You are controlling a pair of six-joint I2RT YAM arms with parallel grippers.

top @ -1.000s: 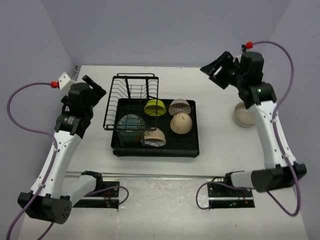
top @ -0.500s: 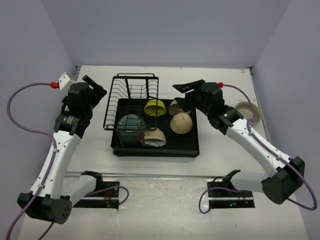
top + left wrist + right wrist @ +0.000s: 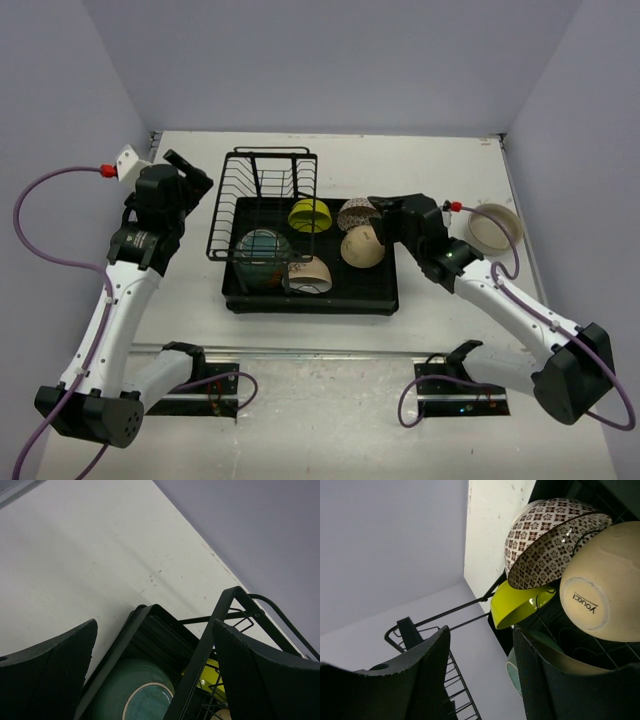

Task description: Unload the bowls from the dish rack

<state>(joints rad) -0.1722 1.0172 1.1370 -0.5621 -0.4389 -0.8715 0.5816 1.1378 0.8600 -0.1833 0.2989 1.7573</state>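
Observation:
The black dish rack (image 3: pixel 385 290) holds five bowls: yellow-green (image 3: pixel 310 215), brown-patterned white (image 3: pixel 356 212), smooth cream (image 3: pixel 360 248), teal (image 3: pixel 263 250) and cream with a brown band (image 3: pixel 310 275). The large beige bowl (image 3: pixel 494 228) stands on the table to the right. My right gripper (image 3: pixel 383 218) is open and empty, just right of the patterned and cream bowls. Its wrist view shows the patterned (image 3: pixel 545 540), cream (image 3: pixel 605 595) and yellow-green (image 3: pixel 520 602) bowls ahead of the gripper (image 3: pixel 482 675). My left gripper (image 3: pixel 192 170) is open, left of the rack, with the teal bowl (image 3: pixel 135 695) ahead of it.
A raised wire shelf stands over the rack's left half and crosses the left wrist view (image 3: pixel 210 640). Purple walls close the table at the back and sides. Bare white table (image 3: pixel 440 170) lies around the rack.
My right arm swung from the back right, over the beige bowl, leftward and down to the rack's right edge. The left arm has not moved.

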